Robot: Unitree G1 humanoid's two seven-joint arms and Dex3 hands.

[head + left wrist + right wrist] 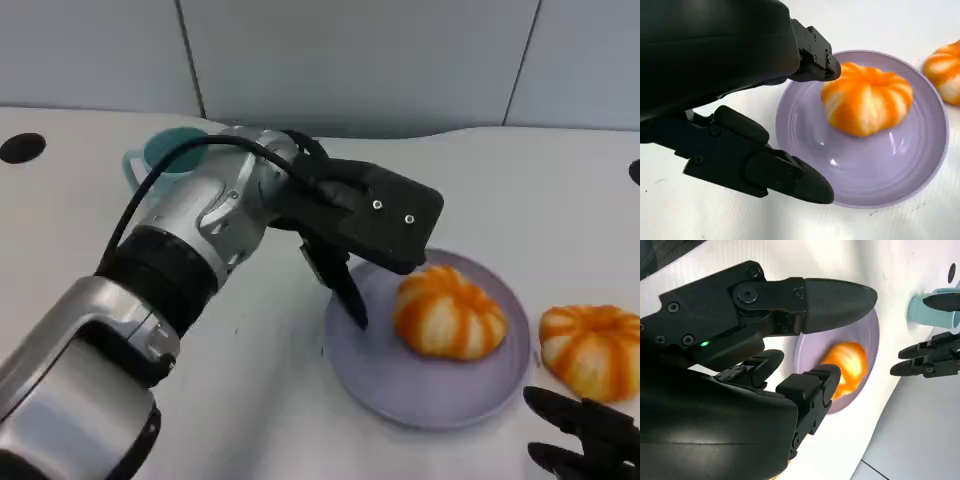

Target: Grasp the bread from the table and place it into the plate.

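Your left hand (365, 235) hovers open and empty over the plate (395, 385), so cup the remaining bread (592, 348) (soft, light, squashable) gently around its sides.

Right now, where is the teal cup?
In the head view the teal cup stands at the table's far left, behind the left forearm, apart from the purple plate.

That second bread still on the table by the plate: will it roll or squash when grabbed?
The bread on the table looks domed with a flat base, so probably won't roll. Its puffy ridges suggest it's soft and light; a gentle grip likely suffices. The right hand sits close by.
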